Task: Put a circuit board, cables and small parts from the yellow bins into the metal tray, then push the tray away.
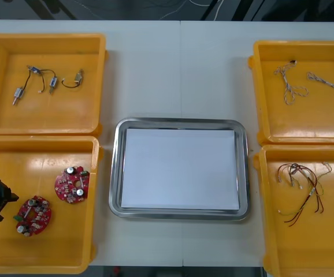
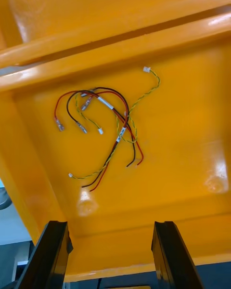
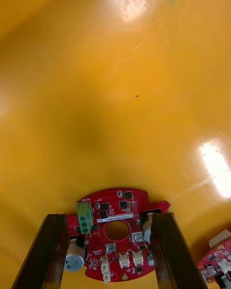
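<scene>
Left pincer (image 3: 109, 216), spread wide, straddles a round red circuit board (image 3: 103, 207) in a yellow plastic bin (image 3: 115, 101); right pincer (image 2: 110, 224) hangs released above red-and-yellow cables (image 2: 126, 120); white-lined metal tray (image 1: 178, 173) sits empty.

The only text that we can read is "MOTOR", by the green terminal block on the red circuit board. A white strip label on the round red circuit board (image 3: 115, 248), just above its centre hole, carries print too small for us to make out. White sleeves on the red and yellow cables (image 2: 107, 103) bear dark marks that we cannot read either.
</scene>
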Controlling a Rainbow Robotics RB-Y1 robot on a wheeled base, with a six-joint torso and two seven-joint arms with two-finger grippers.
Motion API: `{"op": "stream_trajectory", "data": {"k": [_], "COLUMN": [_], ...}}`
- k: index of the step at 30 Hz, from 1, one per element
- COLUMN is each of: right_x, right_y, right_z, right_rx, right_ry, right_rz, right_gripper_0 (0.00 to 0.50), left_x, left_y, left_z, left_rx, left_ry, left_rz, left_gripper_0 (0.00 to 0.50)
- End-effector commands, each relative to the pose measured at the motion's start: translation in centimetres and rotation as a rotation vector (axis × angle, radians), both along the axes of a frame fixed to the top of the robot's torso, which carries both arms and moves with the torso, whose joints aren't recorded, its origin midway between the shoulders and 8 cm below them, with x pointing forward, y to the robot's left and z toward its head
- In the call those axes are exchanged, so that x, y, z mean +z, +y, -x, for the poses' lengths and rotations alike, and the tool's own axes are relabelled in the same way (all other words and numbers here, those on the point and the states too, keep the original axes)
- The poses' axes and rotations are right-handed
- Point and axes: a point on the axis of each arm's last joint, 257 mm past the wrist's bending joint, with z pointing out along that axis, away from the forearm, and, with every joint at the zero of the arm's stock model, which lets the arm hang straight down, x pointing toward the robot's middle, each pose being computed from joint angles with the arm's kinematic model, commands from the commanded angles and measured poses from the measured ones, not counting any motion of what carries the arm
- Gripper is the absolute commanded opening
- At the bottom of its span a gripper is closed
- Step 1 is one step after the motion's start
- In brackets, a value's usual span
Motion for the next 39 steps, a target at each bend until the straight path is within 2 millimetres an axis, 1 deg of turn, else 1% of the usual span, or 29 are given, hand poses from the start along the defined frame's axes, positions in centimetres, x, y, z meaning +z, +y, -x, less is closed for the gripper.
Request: {"op": "stream_trajectory", "data": {"k": [1,4,9,12,17,22,32,36,37,38,39], "right_x": [-1.2,-1.9,-2.8,-4.4,-6.3,-7.6,-8.6,-8.9,-9.0,-9.3,-9.3], "right_y": [0.3,0.6,0.9,0.4,0.0,-0.3,-1.1,-1.0,-0.8,-0.8,-0.9], "right_z": [-0.4,-0.5,-0.5,0.1,0.1,0.2,-1.0,-1.4,-1.6,-1.6,-1.7], "right_rx": [0.022,0.011,-0.001,-0.021,-0.052,-0.084,-0.124,-0.129,-0.129,-0.135,-0.136], "right_ry": [0.012,0.008,0.023,0.076,0.1,0.093,0.045,0.033,0.029,0.031,0.029], "right_rz": [0.044,0.037,0.014,-0.006,-0.047,-0.071,-0.073,-0.07,-0.071,-0.074,-0.072], "right_gripper_0": [0.5,0.5,0.5,0.5,0.5,0.5,0.5,0.5,0.5,0.5,0.5], "left_x": [-2.4,-2.9,-3.5,-4.2,-4.9,-5.2,-5.1,-5.1,-5.1,-5.0,-5.0], "left_y": [-0.4,-0.4,-0.4,-0.5,-0.4,-0.4,-0.7,-0.9,-0.9,-1.0,-1.1], "left_z": [1.1,0.9,1.4,1.9,2.7,3.1,2.7,2.6,2.5,2.4,2.4], "left_rx": [0.063,0.066,0.058,0.052,0.045,0.036,0.028,0.024,0.025,0.023,0.02], "left_ry": [0.025,0.023,0.035,0.039,0.044,0.05,0.033,0.03,0.029,0.026,0.026], "left_rz": [0.036,0.037,0.03,0.023,0.018,0.016,0.019,0.021,0.022,0.023,0.023], "left_gripper_0": [0.5,0.5,0.5,0.5,0.5,0.5,0.5,0.499,0.417,0.301,0.229]}}
